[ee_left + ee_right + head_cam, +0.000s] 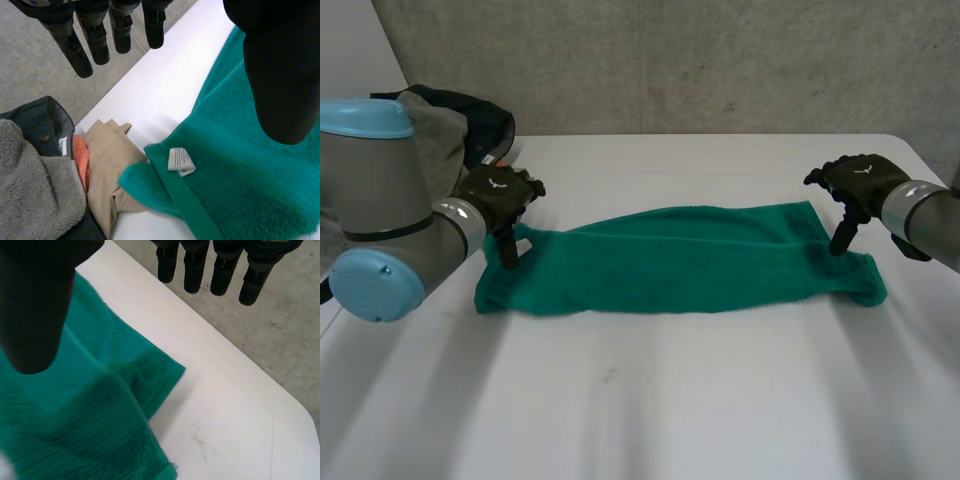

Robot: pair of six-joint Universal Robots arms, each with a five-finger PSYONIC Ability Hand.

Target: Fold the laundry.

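A green towel lies folded lengthwise across the middle of the white table. My left hand hovers over the towel's left end, open, fingers straight and apart from the thumb, holding nothing. Under it the green towel shows a white label near its corner. My right hand is above the towel's right end, open too, its fingers spread from the thumb. The green towel corner lies just under that hand.
A heap of other laundry sits at the table's far left corner: grey fleece, a dark garment, a tan piece and an orange bit. The table's right edge runs close past the towel's right end.
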